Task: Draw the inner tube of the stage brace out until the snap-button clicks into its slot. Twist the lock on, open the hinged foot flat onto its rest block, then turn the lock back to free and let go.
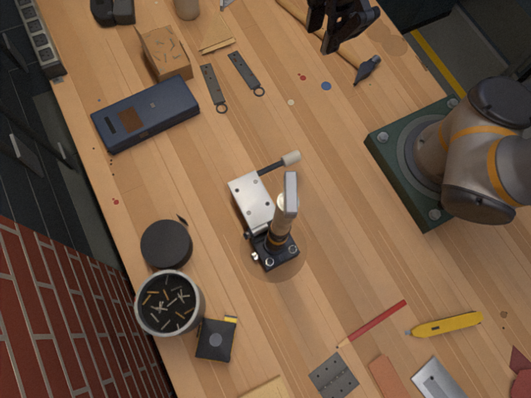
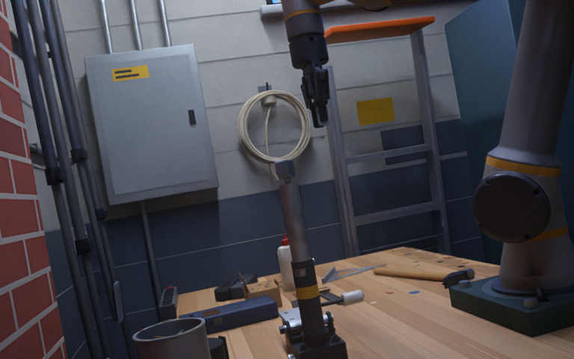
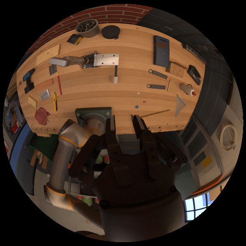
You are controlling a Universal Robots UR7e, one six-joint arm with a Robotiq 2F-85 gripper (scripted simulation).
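Observation:
My gripper (image 2: 318, 114) hangs high above the far side of the bench, well away from the brace, and it is open with nothing in it; the wrist camera shows its fingers (image 3: 125, 125) over the bench edge. The stage brace (image 2: 298, 249) stands upright mid-bench on a dark base (image 1: 274, 250). Its grey inner tube rises from the dark outer sleeve, ending in a flat grey end piece (image 1: 291, 192). A yellow band (image 2: 307, 291) marks the lock collar. The hinged metal foot plate (image 1: 253, 201) lies flat beside the base. A lever with a white knob (image 1: 291, 158) sticks out past the plate.
Behind the bench stand a ladder (image 2: 389, 148), a coiled cable (image 2: 273, 127) and a grey cabinet (image 2: 150, 122). The arm's base (image 1: 411, 163) sits at the right. A blue case (image 1: 146, 113), a tin of screws (image 1: 168, 303), a black puck (image 1: 166, 244), a pencil (image 1: 372, 323) and a yellow knife (image 1: 446, 324) lie around.

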